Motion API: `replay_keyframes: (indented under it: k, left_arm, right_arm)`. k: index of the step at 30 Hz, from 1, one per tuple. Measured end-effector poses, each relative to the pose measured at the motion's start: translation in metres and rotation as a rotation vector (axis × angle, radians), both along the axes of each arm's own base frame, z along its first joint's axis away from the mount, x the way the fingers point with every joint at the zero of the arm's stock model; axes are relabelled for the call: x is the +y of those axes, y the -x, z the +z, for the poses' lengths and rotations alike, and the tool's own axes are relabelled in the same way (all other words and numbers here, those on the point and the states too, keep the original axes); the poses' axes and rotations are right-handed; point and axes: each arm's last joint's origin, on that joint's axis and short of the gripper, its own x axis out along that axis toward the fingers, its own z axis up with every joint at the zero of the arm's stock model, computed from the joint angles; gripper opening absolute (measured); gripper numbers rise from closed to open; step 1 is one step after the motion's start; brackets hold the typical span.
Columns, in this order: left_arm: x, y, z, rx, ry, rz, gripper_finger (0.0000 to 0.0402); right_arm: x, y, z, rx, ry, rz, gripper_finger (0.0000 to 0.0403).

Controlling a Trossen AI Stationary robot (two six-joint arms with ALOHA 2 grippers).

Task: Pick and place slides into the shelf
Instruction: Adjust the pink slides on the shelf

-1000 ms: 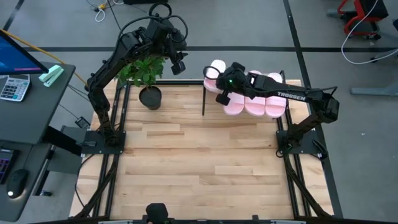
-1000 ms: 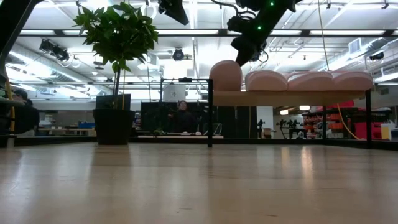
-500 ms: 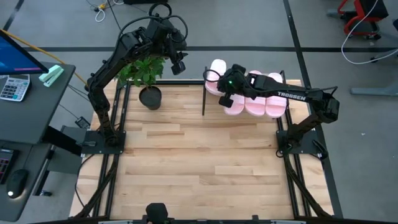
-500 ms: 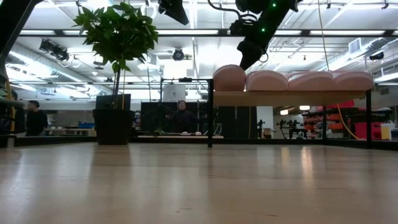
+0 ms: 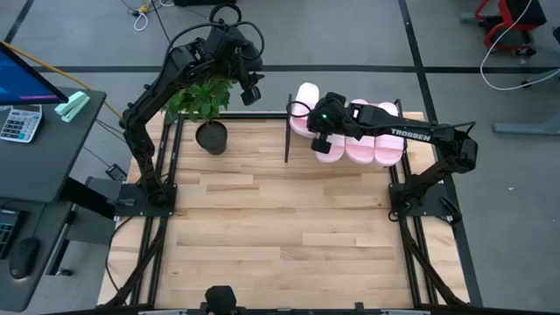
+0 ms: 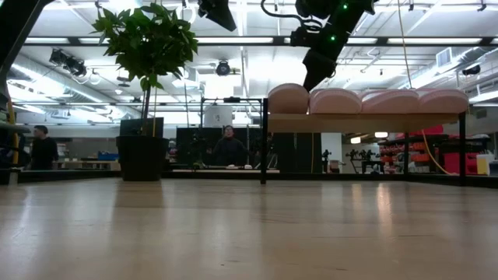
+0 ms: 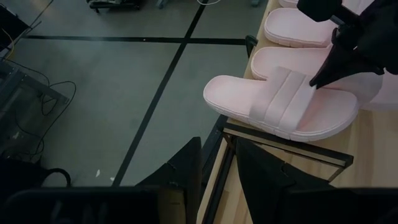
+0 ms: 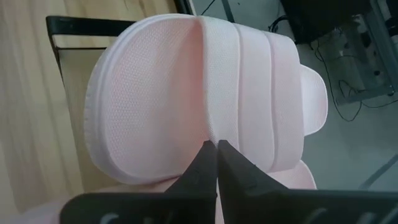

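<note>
Several pale pink slides lie side by side on top of the shelf [image 6: 358, 122] at the table's far right. The leftmost slide [image 5: 304, 96] [image 7: 280, 102] rests sole-down, with one end sticking out past the shelf's far edge. My right gripper [image 5: 315, 124] [image 8: 214, 152] is shut, its tips on this slide's top. My left gripper [image 5: 252, 94] [image 7: 224, 174] hangs open and high above the table's far left, near the plant, with nothing between its fingers. My right gripper touches the leftmost slide with its shut fingertips [image 7: 320, 79], at the edge of the strap [image 8: 211, 124] where the strap meets the open footbed. The fingers slant down from the table's near right side. The slide lies flat on the shelf top.
A potted plant [image 5: 203, 101] in a black pot [image 5: 211, 137] stands at the table's far left, below my left arm. The wood tabletop [image 5: 280, 219] stretches toward the near edge. A desk with a monitor and a calculator [image 5: 19, 122] stands left of the table.
My right gripper has tipped further downward and shifted slightly toward the table's right edge, staying shut. The leftmost slide, which was raised and a little apart, has sunk flat and slid right against the slide beside it.
</note>
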Motion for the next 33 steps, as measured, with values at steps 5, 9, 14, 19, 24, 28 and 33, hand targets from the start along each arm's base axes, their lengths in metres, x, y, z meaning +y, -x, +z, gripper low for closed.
replay_keyframes:
  k: [5, 9, 14, 19, 24, 28, 33]
  left_arm:
    - [-0.0001, 0.0000, 0.0000, 0.000, 0.000, 0.000, 0.0107]
    - [-0.0001, 0.0000, -0.0001, 0.000, 0.001, 0.000, 0.0107]
    - [-0.0001, 0.0000, -0.0001, 0.001, 0.001, 0.000, 0.0107]
    - [-0.0001, 0.0000, -0.0001, 0.000, 0.001, 0.000, 0.0107]
    - [-0.0001, 0.0000, 0.0000, 0.000, 0.001, 0.000, 0.0107]
    - [-0.0001, 0.0000, -0.0001, 0.001, 0.001, 0.000, 0.0107]
    - [-0.0001, 0.0000, -0.0001, 0.000, 0.001, 0.000, 0.0107]
  right_arm:
    - [0.0007, 0.0018, -0.0010, 0.046, 0.011, 0.025, 0.0000]
    - [0.0009, 0.0022, -0.0014, 0.056, 0.012, 0.029, 0.0000]
    - [0.0010, 0.0021, -0.0015, 0.050, 0.000, 0.036, 0.0000]
    - [0.0010, 0.0019, -0.0017, 0.048, -0.001, 0.038, 0.0001]
    - [0.0006, 0.0009, -0.0015, 0.056, 0.016, 0.063, 0.0001]
    - [0.0012, 0.0005, -0.0017, 0.053, 0.002, 0.086, 0.0007]
    - [0.0021, 0.0001, -0.0018, 0.060, 0.004, 0.104, 0.0026]
